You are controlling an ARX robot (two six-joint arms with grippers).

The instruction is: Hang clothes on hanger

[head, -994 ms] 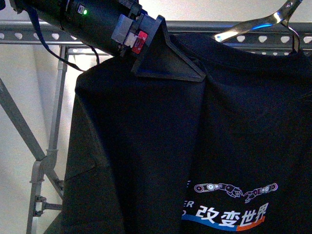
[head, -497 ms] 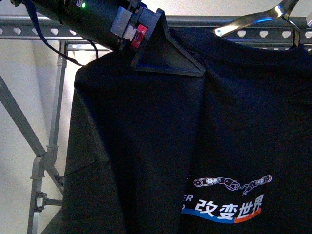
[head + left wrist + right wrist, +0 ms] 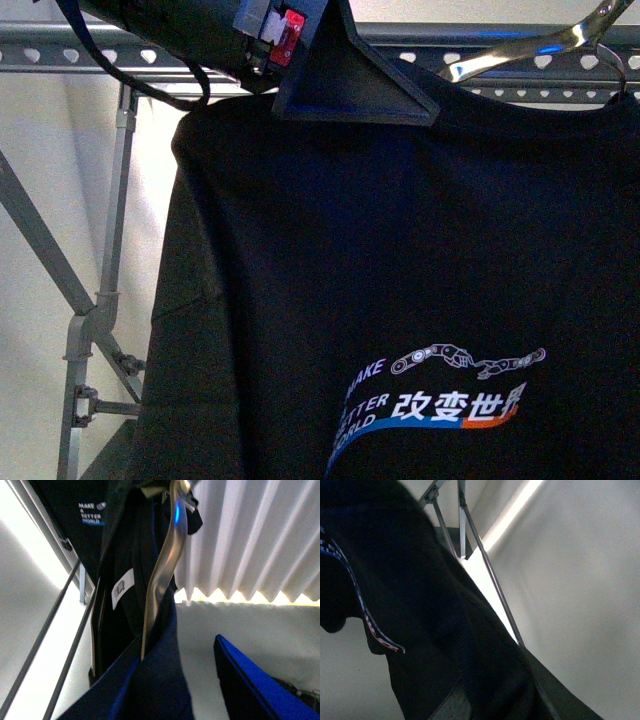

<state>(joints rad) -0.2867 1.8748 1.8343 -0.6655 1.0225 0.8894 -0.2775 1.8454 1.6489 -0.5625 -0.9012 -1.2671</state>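
The clothes point(image 3: 400, 260), a black T-shirt with white characters and a blue and orange swoosh, hang in front of the hanger's grey rail point(image 3: 90, 45) with heart-shaped holes. A shiny silver shoulder frame point(image 3: 530, 50) sits in the collar. My left gripper point(image 3: 350, 85) is open at the shirt's shoulder just below the rail. In the left wrist view my left gripper point(image 3: 200, 685) has one blue finger point(image 3: 145, 690) against the cloth beside the silver frame point(image 3: 165, 565). My right gripper point(image 3: 485, 680) is shut on the clothes point(image 3: 420, 595), whose black cloth hides its jaws.
The rack's diagonal tube legs point(image 3: 50, 270) and upright post point(image 3: 112, 200) stand at the left, with clamps point(image 3: 90, 405) low down. A pleated white curtain point(image 3: 250, 540) hangs behind. A pale wall point(image 3: 580, 580) lies beyond the rack tubes point(image 3: 490, 570).
The shirt has risen and its print has shifted up and left, showing more lettering. My left arm and gripper have moved up toward the rail.
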